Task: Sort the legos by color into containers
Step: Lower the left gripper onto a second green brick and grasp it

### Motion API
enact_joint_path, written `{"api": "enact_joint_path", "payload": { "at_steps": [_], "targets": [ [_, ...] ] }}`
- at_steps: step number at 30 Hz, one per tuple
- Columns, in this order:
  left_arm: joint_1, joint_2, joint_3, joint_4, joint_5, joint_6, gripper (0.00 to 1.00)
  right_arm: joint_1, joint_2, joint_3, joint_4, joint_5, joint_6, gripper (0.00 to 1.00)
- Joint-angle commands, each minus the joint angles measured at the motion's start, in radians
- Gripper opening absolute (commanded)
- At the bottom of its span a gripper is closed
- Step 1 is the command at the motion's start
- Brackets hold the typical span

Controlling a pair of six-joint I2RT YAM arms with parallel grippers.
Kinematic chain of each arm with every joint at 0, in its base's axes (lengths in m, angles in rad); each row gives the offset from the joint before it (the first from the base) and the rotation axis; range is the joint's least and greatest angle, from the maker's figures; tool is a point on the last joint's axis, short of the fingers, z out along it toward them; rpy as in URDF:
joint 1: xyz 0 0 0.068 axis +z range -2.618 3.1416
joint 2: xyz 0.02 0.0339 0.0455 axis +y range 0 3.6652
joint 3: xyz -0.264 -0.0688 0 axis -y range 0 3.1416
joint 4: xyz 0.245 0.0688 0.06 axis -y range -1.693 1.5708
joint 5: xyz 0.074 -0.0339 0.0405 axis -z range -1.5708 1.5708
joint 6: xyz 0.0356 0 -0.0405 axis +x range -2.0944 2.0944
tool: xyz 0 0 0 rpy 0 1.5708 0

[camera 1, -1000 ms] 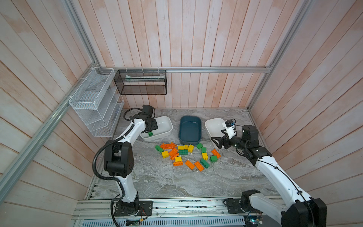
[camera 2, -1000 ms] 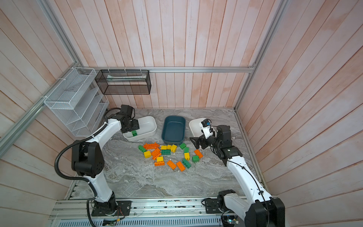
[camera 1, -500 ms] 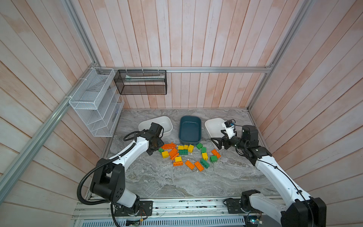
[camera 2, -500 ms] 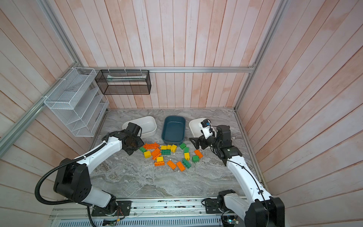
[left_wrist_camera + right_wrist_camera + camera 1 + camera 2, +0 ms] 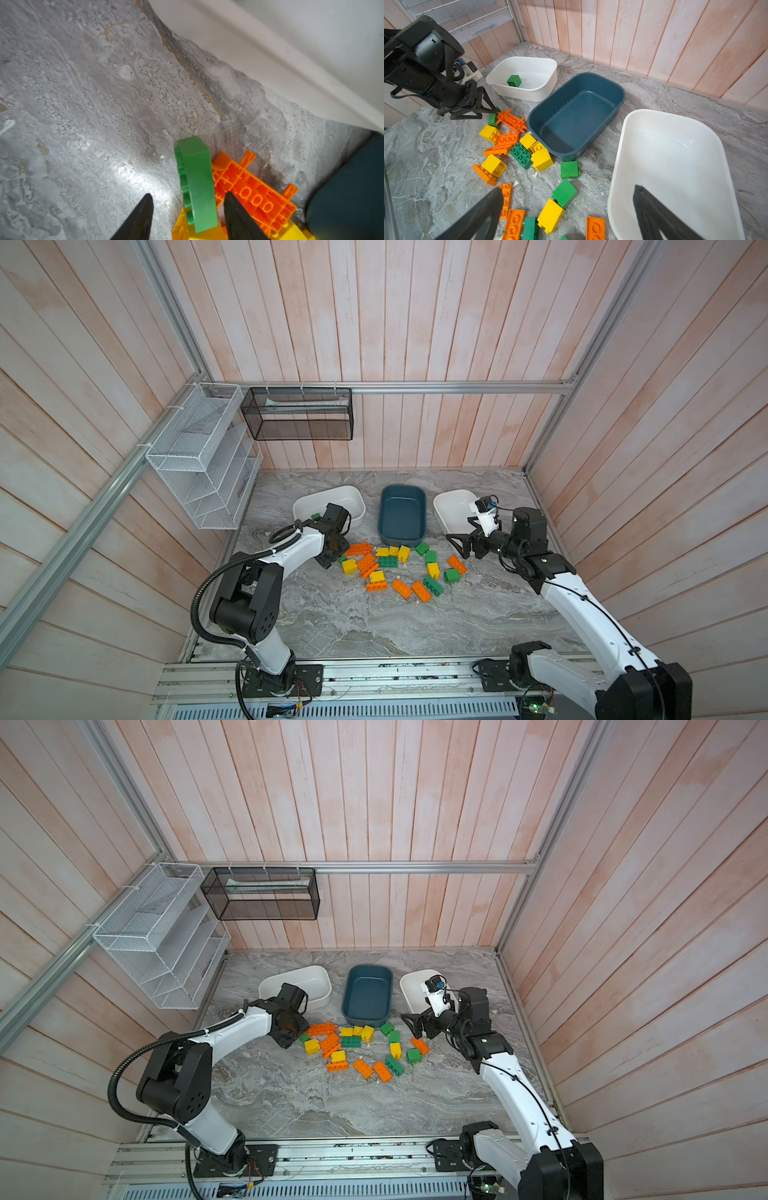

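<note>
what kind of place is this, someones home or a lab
Most likely a robot lab test cell: plank walls with an aluminium frame, two robot arms bolted to a rail, toy bricks and tubs staged on the tabletop.

Standing here, I can read no lettering, brand or number, neither on the small studded plastic bricks (image 5: 388, 562) nor on the shallow plastic tubs (image 5: 402, 514).

Pale plank walls (image 5: 415, 323) enclose a grey marbled tabletop (image 5: 353, 626).
An aluminium rail (image 5: 436, 387) crosses the back wall. A white wire mesh rack (image 5: 195, 456) hangs on the left wall, with a black mesh basket (image 5: 297, 416) just beside it. The light is soft and even.
</note>
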Motion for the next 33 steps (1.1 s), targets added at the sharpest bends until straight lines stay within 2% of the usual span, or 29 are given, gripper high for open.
{"api": "enact_joint_path", "payload": {
  "at_steps": [1,9,21,24,27,29,33],
  "targets": [
    [0.002,0.027,-0.003,0.022,-0.023,0.008,0.54,0.001,-0.007,-0.015,-0.026,-0.002,-0.012,0.98],
    [0.003,0.005,-0.023,-0.015,-0.056,0.045,0.43,0.002,-0.008,-0.018,-0.029,0.002,-0.014,0.98],
    [0.011,0.031,-0.06,0.042,-0.025,0.073,0.38,0.002,-0.002,-0.028,-0.018,-0.008,-0.004,0.98],
    [0.012,0.046,-0.055,0.048,-0.02,0.081,0.3,0.002,-0.005,-0.029,-0.018,-0.005,-0.001,0.98],
    [0.016,0.045,-0.053,0.046,-0.018,0.091,0.27,0.002,-0.007,-0.028,-0.021,-0.003,-0.002,0.98],
    [0.018,0.031,-0.051,0.047,-0.02,0.115,0.18,0.001,-0.007,-0.028,-0.021,-0.002,-0.001,0.98],
    [0.021,0.003,-0.007,-0.001,-0.038,0.157,0.17,0.002,0.002,-0.024,-0.018,-0.001,-0.002,0.98]
  ]
}}
